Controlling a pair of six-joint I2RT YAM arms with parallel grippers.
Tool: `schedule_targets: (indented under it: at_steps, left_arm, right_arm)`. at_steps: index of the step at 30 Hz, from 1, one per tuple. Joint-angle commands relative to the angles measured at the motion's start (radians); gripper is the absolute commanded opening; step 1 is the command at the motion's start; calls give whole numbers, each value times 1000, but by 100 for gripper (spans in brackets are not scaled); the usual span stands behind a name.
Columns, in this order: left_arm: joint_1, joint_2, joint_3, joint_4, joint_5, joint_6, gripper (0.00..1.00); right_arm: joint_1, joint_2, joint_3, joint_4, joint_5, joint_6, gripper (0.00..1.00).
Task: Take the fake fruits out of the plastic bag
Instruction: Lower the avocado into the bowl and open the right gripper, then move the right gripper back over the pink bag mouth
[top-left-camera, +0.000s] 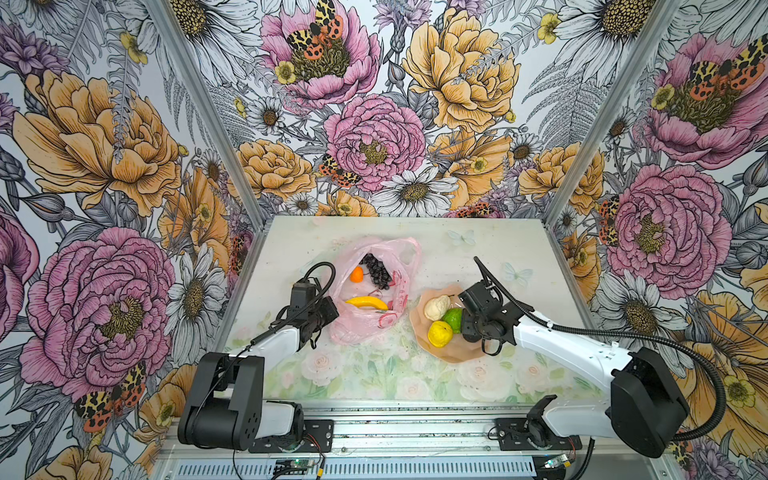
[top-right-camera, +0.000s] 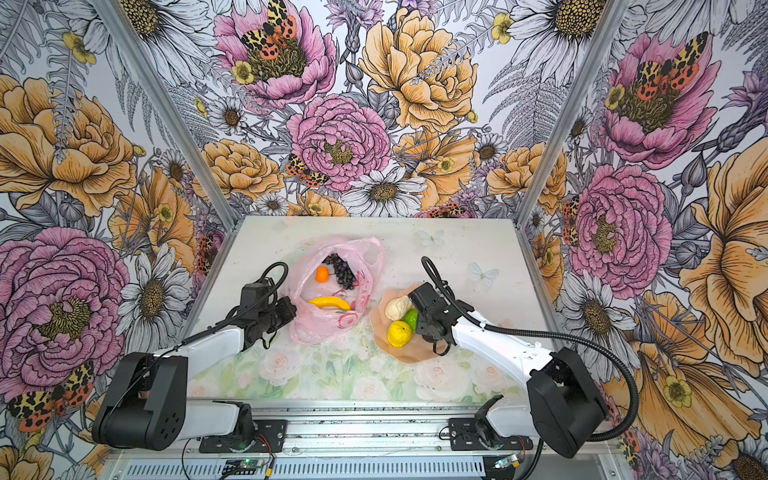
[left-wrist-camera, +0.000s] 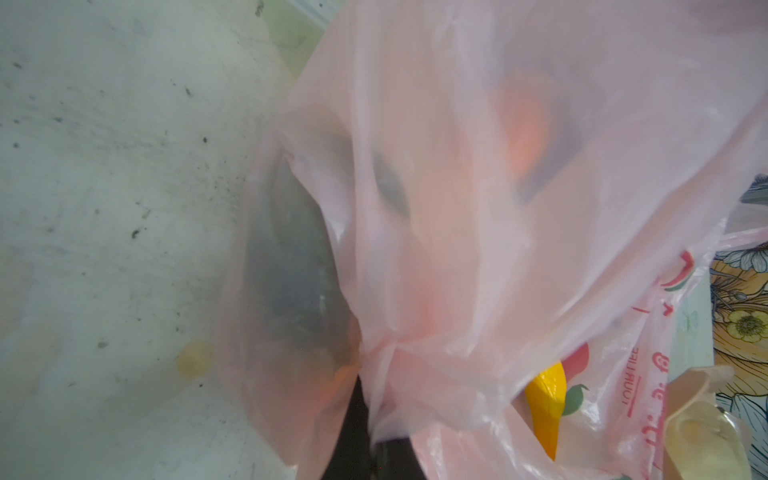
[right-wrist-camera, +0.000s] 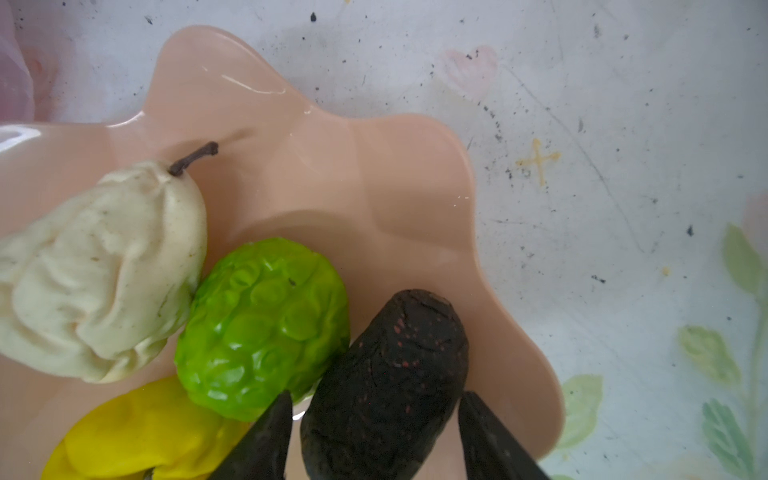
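one avocado (right-wrist-camera: 395, 353) on plate (right-wrist-camera: 374, 187), right gripper (right-wrist-camera: 376, 395) parted around it

Both arms stretched low over the table, grippers turned toward the middle.
Left arm (top-left-camera: 274, 340) reaches forward, wrist rolled sideways; left gripper (top-left-camera: 332, 312) clamped tight, its dark finger (left-wrist-camera: 357, 415) pinching a gathered fold of the plastic bag (left-wrist-camera: 457, 249). Right arm (top-left-camera: 573, 349) angles inward, wrist pitched down; right gripper (right-wrist-camera: 376, 395) stands with jaws parted either side of the avocado (right-wrist-camera: 386, 365), a sliver of gap on one side.
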Motion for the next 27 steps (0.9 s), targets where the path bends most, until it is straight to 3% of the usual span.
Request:
schedule_targets:
  at_steps: [1,7,11,19,27]
  left_arm:
    - [5,-23,10,1,-9,11,0]
    - [-2,-11,15,4,1,1,0]
    - [-14,-5,16,6,-11,1,0]
    - [-20,-10,13,-32,-26,-17,0]
    - [-29,-108,-42,-158,-39,-78,0]
  right_arm:
    - [11,-40,46,18,6,-8,65]
    - [117,-40,161,20,83,-12,64]
    - [221,75,278,66,126,-33,64]
    - [303,396,507,232,-3,-84,64]
    - [327,673,735,249,-97,-133,63]
